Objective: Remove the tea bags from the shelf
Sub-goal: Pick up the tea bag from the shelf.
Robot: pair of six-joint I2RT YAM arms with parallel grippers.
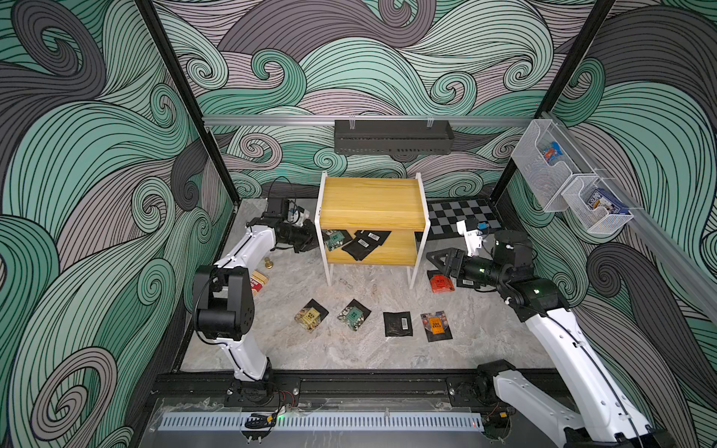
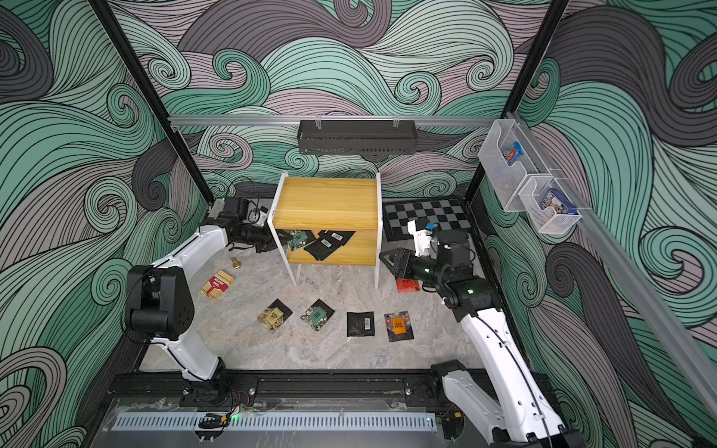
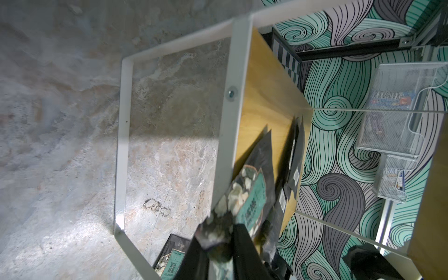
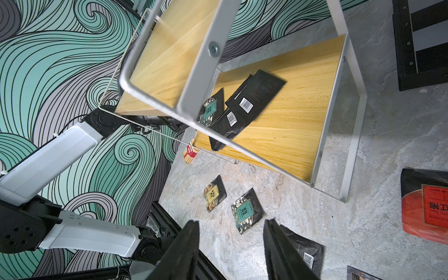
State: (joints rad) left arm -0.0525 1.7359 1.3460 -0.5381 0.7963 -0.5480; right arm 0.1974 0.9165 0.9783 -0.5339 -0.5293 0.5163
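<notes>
Tea bag [image 3: 252, 201] pinched in our left gripper [image 3: 219, 242]: let's pull level, clear of the shelf [image 3: 264, 97]; right gripper [image 4: 230, 225] parted, empty.

digits 8, 7, 6, 5 are showing on the checkered board [image 4: 407, 53], upper right, and "ong pao" is showing inverted on the red sachet [image 4: 426, 208], right edge.

Gripper [image 4: 230, 223] agape, empty. At twelve o'clock, shelf [image 4: 291, 116] with three bags [image 4: 257, 89] on lower board. At three o'clock, red bag [image 4: 424, 206] on table [image 4: 315, 218].
</notes>
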